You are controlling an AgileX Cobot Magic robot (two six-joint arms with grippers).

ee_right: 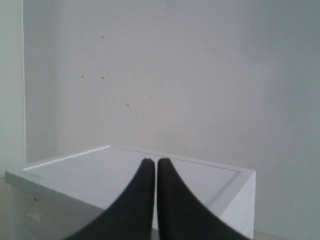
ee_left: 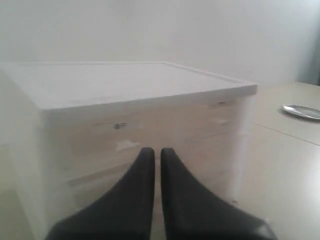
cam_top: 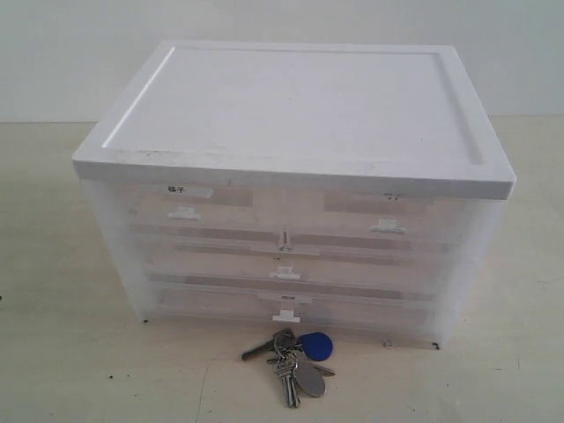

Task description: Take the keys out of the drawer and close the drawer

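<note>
Closed black jaws of the left gripper sit nearest the left wrist camera. Their tips all but touch, they hold nothing, and they point at the front of a white drawer cabinet. Those of the right gripper are likewise pressed together and empty, raised about level with the cabinet's lid, with a bare wall behind. Outward from there, the keys lie on the tabletop just in front of the cabinet, with the blue fob beside them. The drawer, the lowest full-width one with a label above its tab, is pushed in flush. A silver plate lies farther off.
</note>
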